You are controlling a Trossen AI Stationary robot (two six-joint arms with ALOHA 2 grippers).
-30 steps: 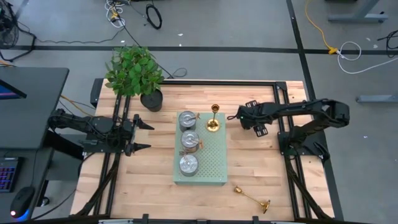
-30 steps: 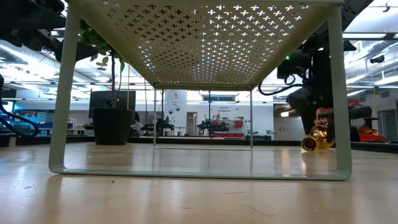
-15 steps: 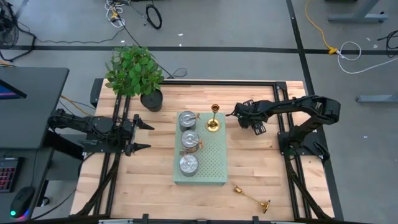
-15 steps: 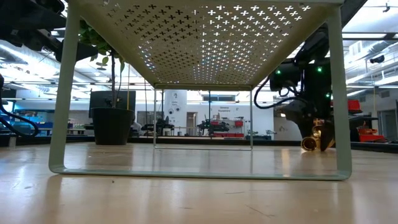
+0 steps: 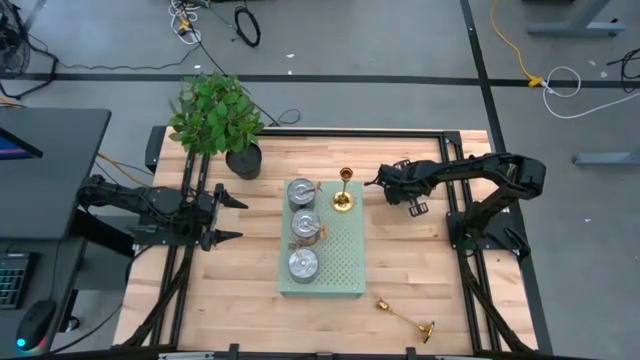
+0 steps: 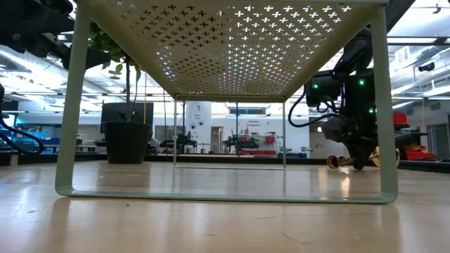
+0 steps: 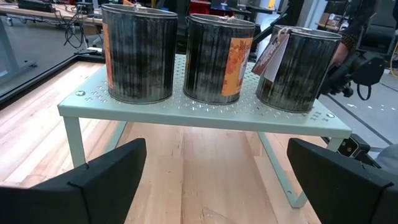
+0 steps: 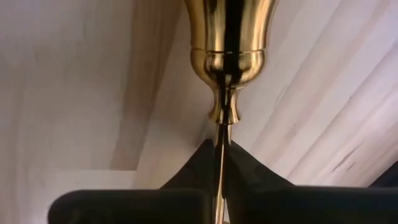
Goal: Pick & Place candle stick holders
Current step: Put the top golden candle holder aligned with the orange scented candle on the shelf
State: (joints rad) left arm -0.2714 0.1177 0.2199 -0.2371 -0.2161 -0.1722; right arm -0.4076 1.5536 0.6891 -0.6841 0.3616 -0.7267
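Right gripper [image 8: 221, 163], right of centre in the overhead frame, has its jaws clamped tight on the candle stick holder's [image 8: 227, 43] thin stem, long axis running straight out from the jaws.

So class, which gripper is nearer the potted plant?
The left. The left gripper waits just below-left of the potted plant; the right gripper sits across the green shelf, shut on a candlestick.

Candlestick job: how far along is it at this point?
Done, it seems: one candlestick stands upright on the green shelf. In hand: the right gripper is shut on a second candlestick by its stem, low over the table right of the shelf. Left: a third candlestick lies on its side near the table's edge. The left gripper waits open, left of the shelf.
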